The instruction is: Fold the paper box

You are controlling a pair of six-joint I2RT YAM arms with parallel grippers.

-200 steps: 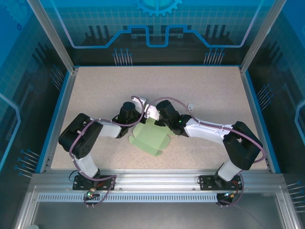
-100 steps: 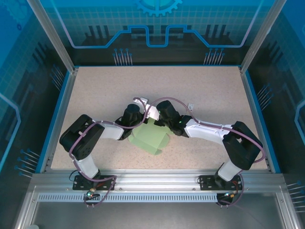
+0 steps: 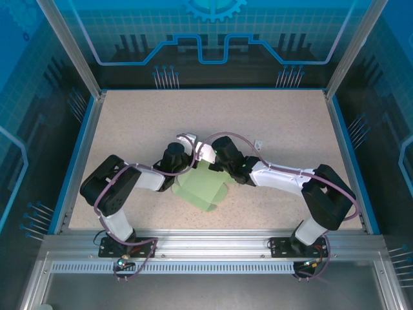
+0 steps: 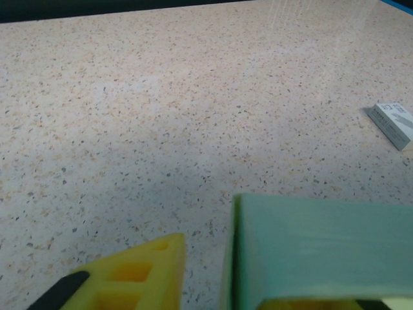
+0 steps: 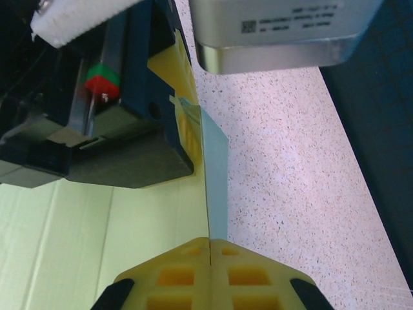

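Nearest the arm bases, the flat part of the paper box (image 3: 201, 192) lies mid-table (image 3: 277, 116), one corner pointing at the near rail. Just beyond it, both claws meet over its far edge, where one flap (image 5: 216, 174) stands upright. The right gripper (image 5: 210, 248) is clamped on that flap's edge, its yellow fingers pressed together with the paperboard running in between them. The left gripper (image 4: 216, 290) is what has changed. In the top view its wrist has drawn back a little toward its own side since half a second ago. In its wrist view the jaws now stand apart: one finger (image 4: 129, 278) is clear of the flap with bare table showing in the gap, and the other lies against the flap. That reads as the left claw letting go after working the crease, leaving the right one alone to keep the flap up. The sheet itself has barely shifted. The fold looks early, as most panels lie flat. Farther off, a white block (image 4: 393, 123) sits well apart on the table.
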